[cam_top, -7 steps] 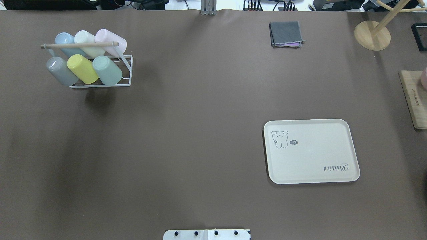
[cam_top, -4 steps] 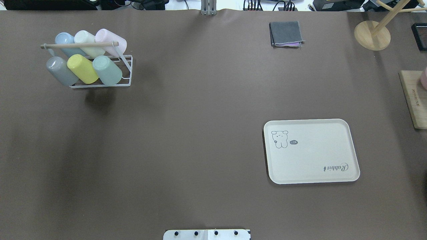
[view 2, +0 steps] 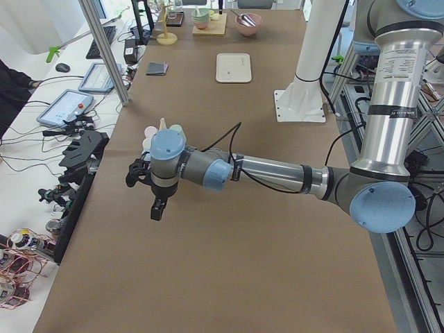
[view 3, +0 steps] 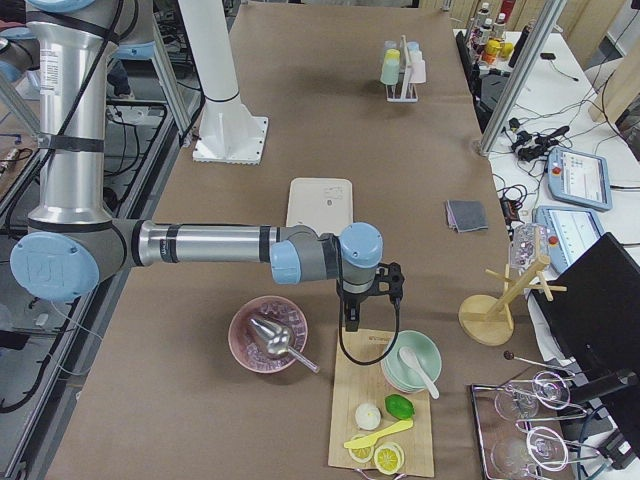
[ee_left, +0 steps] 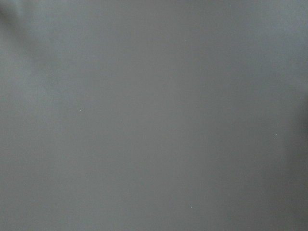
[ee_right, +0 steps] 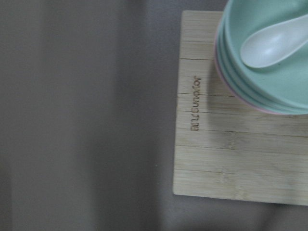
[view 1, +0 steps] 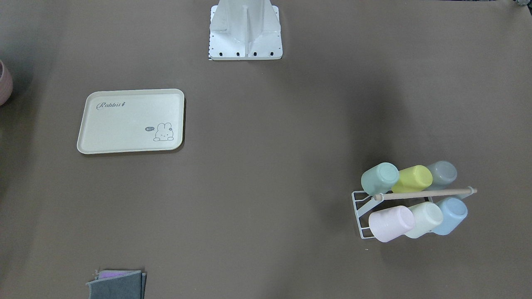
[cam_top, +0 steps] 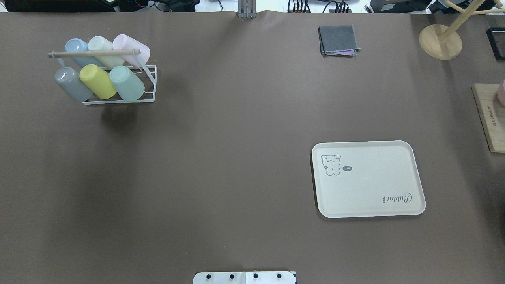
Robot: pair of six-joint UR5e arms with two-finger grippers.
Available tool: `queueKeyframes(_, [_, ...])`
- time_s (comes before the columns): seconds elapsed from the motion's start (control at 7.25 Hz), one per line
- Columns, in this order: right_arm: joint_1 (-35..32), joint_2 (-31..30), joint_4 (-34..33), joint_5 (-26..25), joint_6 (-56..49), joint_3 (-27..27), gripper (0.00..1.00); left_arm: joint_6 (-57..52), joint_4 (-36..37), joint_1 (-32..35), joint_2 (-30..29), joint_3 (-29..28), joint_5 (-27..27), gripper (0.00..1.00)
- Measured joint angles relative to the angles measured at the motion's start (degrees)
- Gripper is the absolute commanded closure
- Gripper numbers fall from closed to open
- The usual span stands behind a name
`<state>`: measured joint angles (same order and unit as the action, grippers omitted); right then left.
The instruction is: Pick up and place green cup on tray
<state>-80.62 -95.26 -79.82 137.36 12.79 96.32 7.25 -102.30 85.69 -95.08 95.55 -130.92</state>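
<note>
The green cup (cam_top: 127, 83) is a mint tumbler lying tilted at the right end of the front row of a white wire rack (cam_top: 150, 85). It also shows in the front-facing view (view 1: 379, 177). The cream tray (cam_top: 367, 179) with the bunny drawing lies flat and bare on the right half of the table (view 1: 129, 120). My left gripper (view 2: 157, 210) shows only in the exterior left view, pointing down over bare table near the rack; I cannot tell if it is open. My right gripper (view 3: 350, 318) shows only in the exterior right view, beyond the tray over a bamboo board's edge; I cannot tell its state.
The rack also holds yellow (cam_top: 98, 81), grey, blue, cream and pink cups. A folded grey cloth (cam_top: 338, 39) and a wooden stand (cam_top: 440, 41) lie at the far edge. The bamboo board (ee_right: 226, 159) carries stacked green bowls (ee_right: 269, 57). A pink bowl (view 3: 265, 335) sits beside it.
</note>
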Motion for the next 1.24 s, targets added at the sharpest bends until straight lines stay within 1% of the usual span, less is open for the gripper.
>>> queueKeyframes(0.14, [4.33, 0.04, 4.14, 0.06, 5.10, 0.01, 0.00, 0.18, 0.97, -1.76, 0.19, 3.56, -0.04, 0.01])
queueKeyframes(0.28, [8.20, 0.32, 7.68, 0.07, 9.56, -0.11, 0.00, 0.69, 3.91, -3.39, 0.16, 8.01, -0.11, 0.01])
queueKeyframes(0.41, [11.11, 1.00, 10.43, 0.16, 14.15, -0.20, 0.00, 1.53, 8.25, -5.43, -0.10, 13.07, -0.14, 0.01])
queueKeyframes(0.55, [13.54, 1.57, 13.97, 0.09, 19.03, -0.56, 0.00, 1.99, 11.65, -7.62, -0.45, 16.91, -0.10, 0.01])
queueKeyframes(0.83, [17.64, 2.30, 24.40, -0.67, 28.66, -3.68, 0.00, 2.31, 14.45, -13.11, -1.06, 22.08, 0.32, 0.01])
queueKeyframes(0.97, [19.19, 2.56, 29.19, -1.08, 33.18, -5.17, 0.01, 2.81, 15.34, -16.34, -2.48, 23.93, 1.82, 0.01])
queueKeyframes(1.1, [20.97, 3.09, 32.81, -1.88, 37.79, -5.96, 0.03, 4.25, 19.57, -20.80, -5.70, 26.40, 5.67, 0.01])
queueKeyframes(1.24, [22.32, 3.75, 34.65, -2.67, 40.68, -6.38, 0.10, 5.57, 28.54, -24.98, -10.86, 29.32, 9.62, 0.01])
